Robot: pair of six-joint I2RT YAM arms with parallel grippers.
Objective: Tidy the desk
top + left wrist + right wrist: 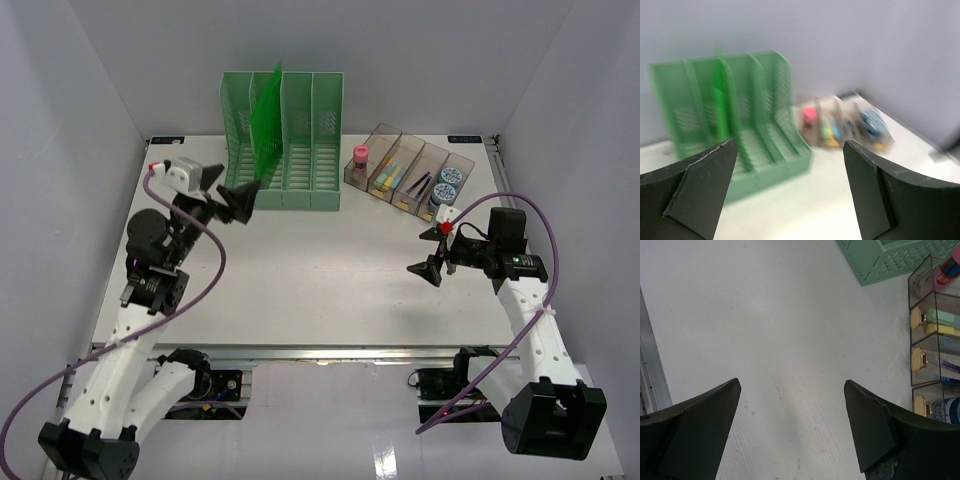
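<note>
My left end effector [240, 203] and right end effector [432, 252] are released, empty; green folder [266, 125] stands in the rack [300, 150], clear tray [410, 175] filled, so the bench [320, 290] looks nearly organized

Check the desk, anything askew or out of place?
Only the bright green folder in the green file rack: it stands slanted in its slot, its top corner poking above the dividers instead of sitting flush. The clear organizer beside the rack looks orderly, and nothing lies loose on the desk.

Large flat white desk [300, 270], metal-railed edges.
</note>
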